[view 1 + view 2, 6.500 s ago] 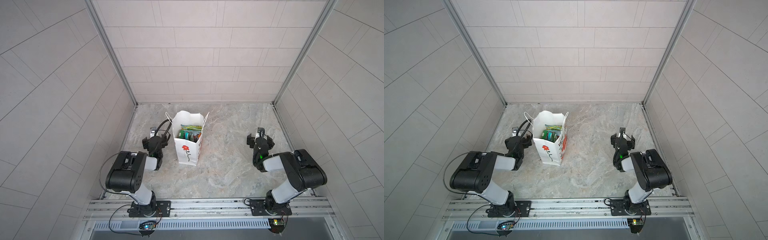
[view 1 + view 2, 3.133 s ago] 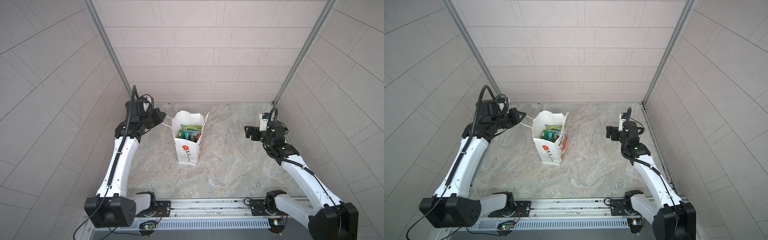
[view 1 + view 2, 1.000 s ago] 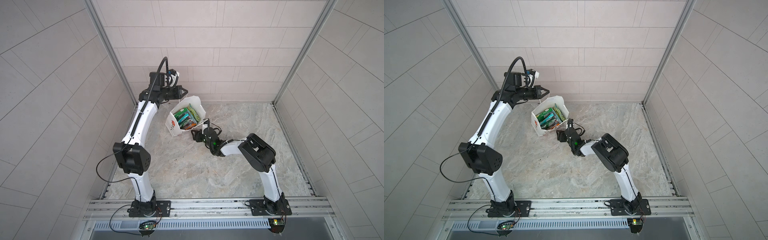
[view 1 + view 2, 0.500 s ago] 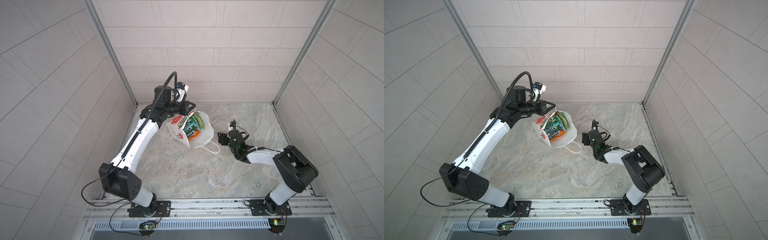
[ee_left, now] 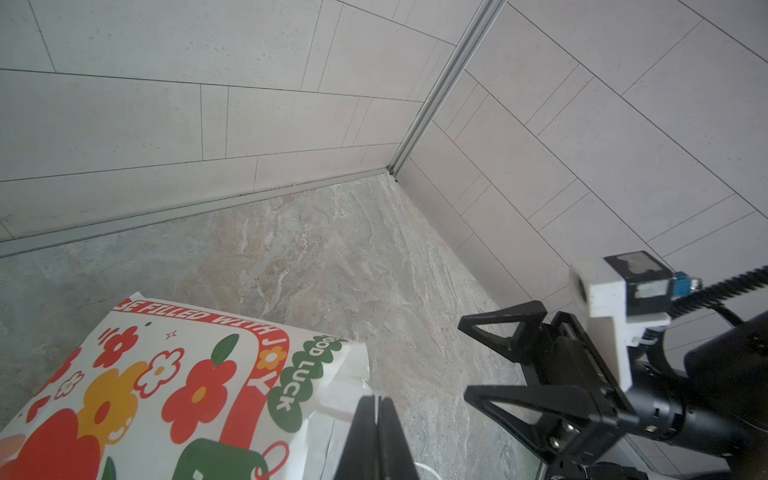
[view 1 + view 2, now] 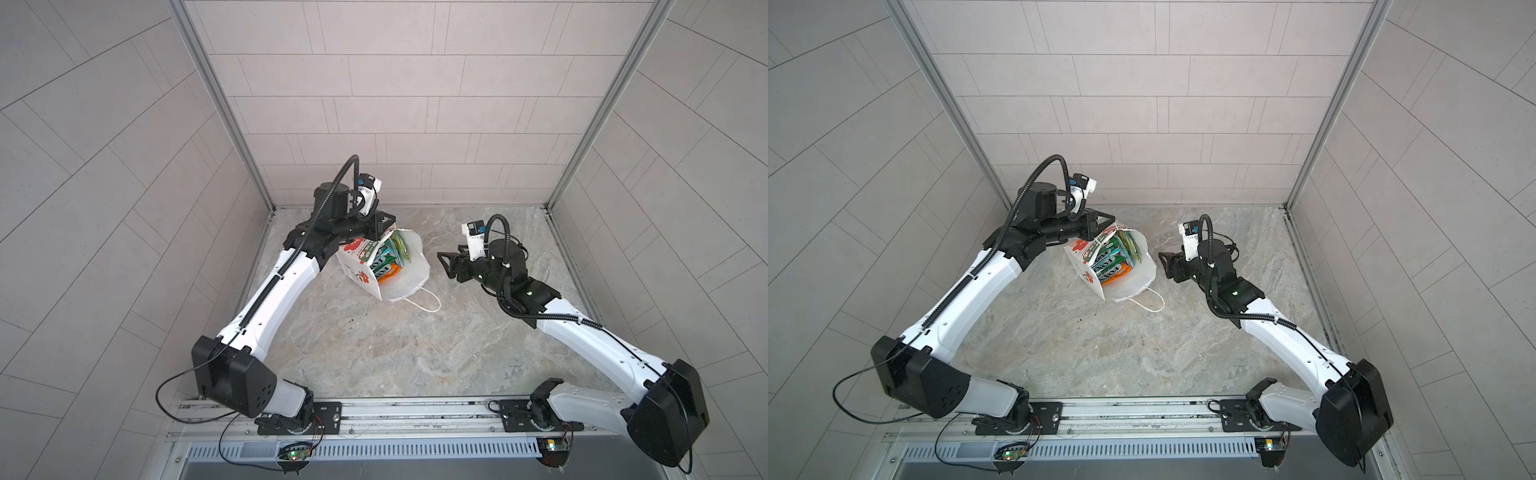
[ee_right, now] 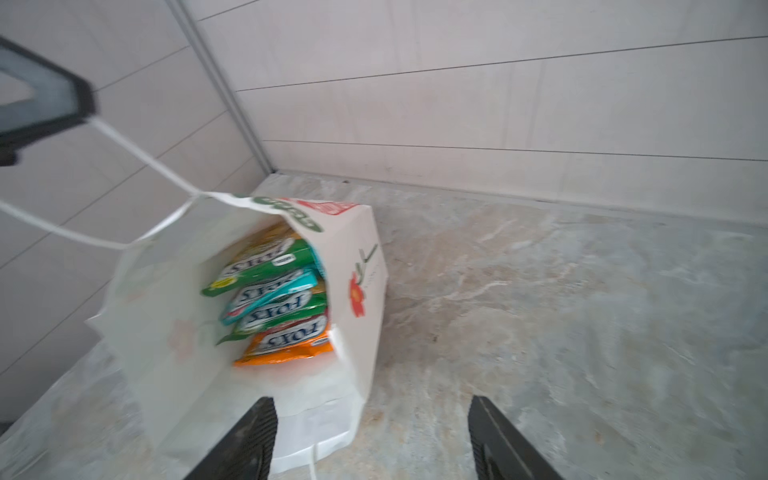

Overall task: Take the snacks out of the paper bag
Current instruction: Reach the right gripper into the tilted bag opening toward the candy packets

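snacks point(image 7: 278, 295) all inside the paper bag point(image 7: 361, 291), none out on the desk point(image 6: 374, 353). At least five FOX'S packets visible, stacked face to face, edges showing at the mouth. Orange one sits nearest the mouth's lower lip and the right gripper point(image 7: 372, 400), green and teal ones further from it

bag is tipped hard over: mouth points at the right gripper, base away from it toward the left arm, so its long axis runs roughly along that gripper's approach line. Lower lip lies just in front of the right gripper, loose cord handle point(image 6: 438, 300) on the desk beside it. Can't tell whether the base rests on the desk or hangs

left gripper point(image 6: 384, 222) is over the far side of the mouth, pinched fully closed on the upper cord handle point(image 7: 141, 153), cord taut, holding the bag tilted and open

right gripper: jaws wide apart, nothing between them, just beside the mouth, not inside. It's the free arm and the nearer one, so my read: go straight in along the bag axis and take the orange packet by its exposed edge. Packets' long axes lie across the mouth, so close across the thin side. Risk: glossy film slips, or the push drags the bag on its single handle
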You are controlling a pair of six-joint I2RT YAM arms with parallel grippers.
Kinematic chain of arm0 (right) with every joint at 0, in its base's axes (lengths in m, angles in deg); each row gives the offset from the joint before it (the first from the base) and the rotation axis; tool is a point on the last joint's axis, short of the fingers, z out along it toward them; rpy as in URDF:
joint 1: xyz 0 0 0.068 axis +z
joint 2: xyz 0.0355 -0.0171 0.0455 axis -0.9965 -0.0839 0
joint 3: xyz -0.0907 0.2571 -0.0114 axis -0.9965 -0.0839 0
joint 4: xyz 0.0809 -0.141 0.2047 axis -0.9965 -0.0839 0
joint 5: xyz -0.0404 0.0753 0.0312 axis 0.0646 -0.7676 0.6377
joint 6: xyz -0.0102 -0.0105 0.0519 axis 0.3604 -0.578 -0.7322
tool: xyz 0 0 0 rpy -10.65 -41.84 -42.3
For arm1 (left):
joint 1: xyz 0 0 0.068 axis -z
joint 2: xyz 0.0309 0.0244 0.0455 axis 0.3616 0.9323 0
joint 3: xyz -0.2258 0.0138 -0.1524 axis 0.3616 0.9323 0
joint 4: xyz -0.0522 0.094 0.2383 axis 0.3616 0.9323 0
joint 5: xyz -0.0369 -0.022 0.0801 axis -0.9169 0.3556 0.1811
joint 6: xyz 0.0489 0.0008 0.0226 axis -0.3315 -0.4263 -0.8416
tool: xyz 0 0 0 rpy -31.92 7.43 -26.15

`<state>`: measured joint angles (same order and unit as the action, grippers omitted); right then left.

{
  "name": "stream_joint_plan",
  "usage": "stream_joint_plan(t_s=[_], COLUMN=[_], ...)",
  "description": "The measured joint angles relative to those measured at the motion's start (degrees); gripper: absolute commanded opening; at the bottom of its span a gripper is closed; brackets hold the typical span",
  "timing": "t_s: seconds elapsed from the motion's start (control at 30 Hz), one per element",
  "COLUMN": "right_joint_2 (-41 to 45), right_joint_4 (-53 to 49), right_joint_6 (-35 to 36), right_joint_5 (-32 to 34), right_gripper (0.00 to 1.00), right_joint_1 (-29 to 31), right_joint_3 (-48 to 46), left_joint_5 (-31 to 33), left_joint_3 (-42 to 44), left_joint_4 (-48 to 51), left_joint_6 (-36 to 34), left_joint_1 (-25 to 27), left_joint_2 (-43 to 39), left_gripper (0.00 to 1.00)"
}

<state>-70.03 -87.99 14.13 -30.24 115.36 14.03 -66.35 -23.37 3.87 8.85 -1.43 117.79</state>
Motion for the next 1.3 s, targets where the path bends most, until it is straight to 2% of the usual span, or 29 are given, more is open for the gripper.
stream_joint_plan(t_s=[0.23, 0.57, 0.77, 0.93, 1.3], right_joint_2=[-6.3, -18.5, -24.3, -28.8, -35.5], right_joint_4=[-5.1, -10.8, -13.6, -15.1, -13.8], right_joint_6=[4.2, 7.9, 9.6, 10.0, 9.5], right_joint_5=[-7.6, -9.2, -4.1, 2.7, 15.6], right_gripper=[0.68, 0.54, 0.49, 0.44, 0.4], right_joint_1=[7.4, 11.7, 14.1, 15.3, 15.6], right_joint_3=[6.4, 12.7, 16.7, 21.0, 24.9], left_joint_5=[0.4, 0.4, 0.4, 0.4, 0.4], left_joint_3=[1.3, 2.5, 2.5, 2.5, 3.0], left_joint_4=[-1.3, -1.9, -1.9, -2.0, -2.2], left_joint_6=[1.1, 1.2, 1.3, 1.3, 1.4], left_joint_1=[0.0, 0.0, 0.0, 0.0, 0.0], left_joint_2=[-1.2, -1.9, -2.0, -2.0, -2.5], left_gripper=[0.0, 0.0, 0.0, 0.0, 0.0])
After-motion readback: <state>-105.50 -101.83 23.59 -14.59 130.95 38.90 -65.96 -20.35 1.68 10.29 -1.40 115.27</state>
